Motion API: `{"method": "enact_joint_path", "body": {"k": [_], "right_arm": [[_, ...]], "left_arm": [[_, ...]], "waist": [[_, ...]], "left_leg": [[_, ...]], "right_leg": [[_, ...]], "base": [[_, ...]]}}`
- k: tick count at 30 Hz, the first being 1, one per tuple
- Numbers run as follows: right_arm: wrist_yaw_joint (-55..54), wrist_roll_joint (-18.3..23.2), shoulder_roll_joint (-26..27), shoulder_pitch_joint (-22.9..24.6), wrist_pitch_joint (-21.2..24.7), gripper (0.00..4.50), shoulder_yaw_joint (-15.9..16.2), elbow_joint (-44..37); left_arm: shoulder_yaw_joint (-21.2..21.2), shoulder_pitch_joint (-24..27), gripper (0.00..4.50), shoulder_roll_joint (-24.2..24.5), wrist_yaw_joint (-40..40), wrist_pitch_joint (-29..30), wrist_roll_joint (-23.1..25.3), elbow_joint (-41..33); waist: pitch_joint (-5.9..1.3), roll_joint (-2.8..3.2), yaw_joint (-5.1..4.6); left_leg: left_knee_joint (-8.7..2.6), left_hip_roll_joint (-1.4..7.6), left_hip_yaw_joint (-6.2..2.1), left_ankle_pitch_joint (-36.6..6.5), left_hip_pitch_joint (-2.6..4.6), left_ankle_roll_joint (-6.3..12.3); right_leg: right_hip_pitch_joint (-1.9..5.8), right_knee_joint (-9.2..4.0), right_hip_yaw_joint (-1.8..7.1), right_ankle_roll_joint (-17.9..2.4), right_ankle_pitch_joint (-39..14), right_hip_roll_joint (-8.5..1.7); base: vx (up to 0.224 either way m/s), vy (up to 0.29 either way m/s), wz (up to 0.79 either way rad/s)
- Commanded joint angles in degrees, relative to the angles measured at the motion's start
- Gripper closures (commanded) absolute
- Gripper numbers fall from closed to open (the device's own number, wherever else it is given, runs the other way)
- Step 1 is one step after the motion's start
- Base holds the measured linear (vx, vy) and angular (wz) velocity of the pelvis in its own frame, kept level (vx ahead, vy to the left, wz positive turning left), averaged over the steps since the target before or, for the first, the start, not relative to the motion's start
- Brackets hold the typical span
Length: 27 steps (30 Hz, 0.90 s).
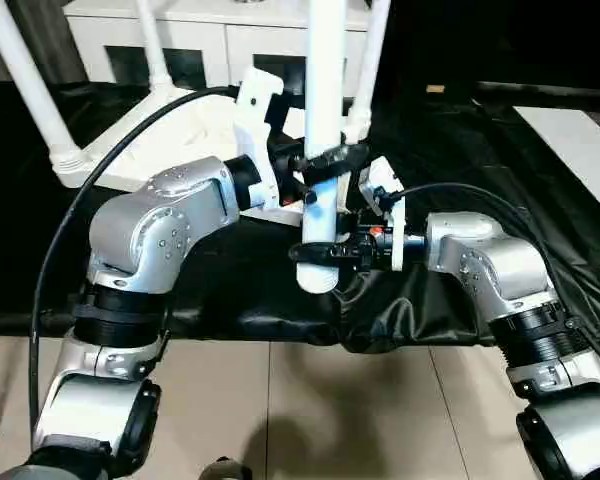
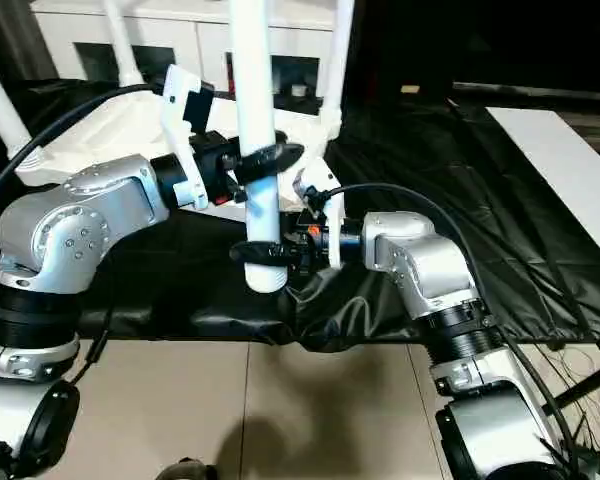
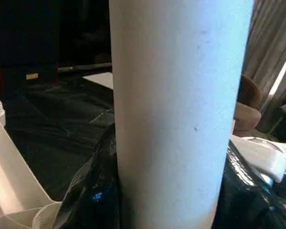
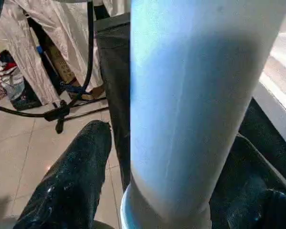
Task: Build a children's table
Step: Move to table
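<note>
Fingers of both grippers are around one white tube leg, held upright at the centre of the head views. Left gripper clamps the leg at mid-height; right gripper is open around it lower, just above the ribbed, wider bottom end, which hangs free above the front edge of the black sheet. In the wrist views the leg stands between the black fingers, touching them on both sides in the left view only.

Behind the held leg, in the upper left of the head views, the white table top lies underside up on the black sheet. Three further legs rise from its corner sockets: one at far left, one left of centre, one right of centre.

A white cabinet with glass doors stands along the top edge. A white panel lies at upper right. Beige floor tiles fill the lower part of the frame.
</note>
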Motion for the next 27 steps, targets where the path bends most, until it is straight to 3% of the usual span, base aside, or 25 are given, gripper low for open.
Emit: {"method": "enact_joint_path", "body": {"k": [1, 13, 27], "right_arm": [[-0.01, 1.1, 0.04, -2.51, 0.16, 1.33, -1.12, -0.05], [-0.39, 0.68, -0.3, -3.44, 0.13, 1.33, -2.13, 1.0], [0.82, 0.92, -0.27, -3.54, 0.84, 2.54, -1.83, 1.42]], "left_arm": [[-0.52, -0.47, 2.66, 0.47, -0.79, 0.14, 0.4, -1.49], [-0.27, -0.58, 2.66, 0.5, -1.41, -0.02, 0.21, -1.38], [0.67, -0.93, 2.66, 0.26, -1.28, 0.09, -0.32, -1.15]], "waist": [[-4.51, -0.19, -0.03], [-4.58, -0.2, 0.01], [-4.62, -0.24, 0.02]], "left_leg": [[-3.72, 1.98, -0.63, -9.7, 2.34, -0.93], [-3.67, 1.9, -0.59, -9.33, 2.28, -1.18], [-3.59, 1.91, -0.58, -8.69, 2.29, -0.74]], "right_leg": [[2.43, -4.19, 2.06, -12.56, -4.62, -4.07], [2.53, -4.1, 2.07, -12.38, -3.76, -4.04], [2.53, -4.02, 2.03, -12.69, -3.4, -4.02]], "base": [[0.0, 0.0, 0.0], [0.0, 0.0, 0.0], [0.0, 0.0, 0.0]]}}
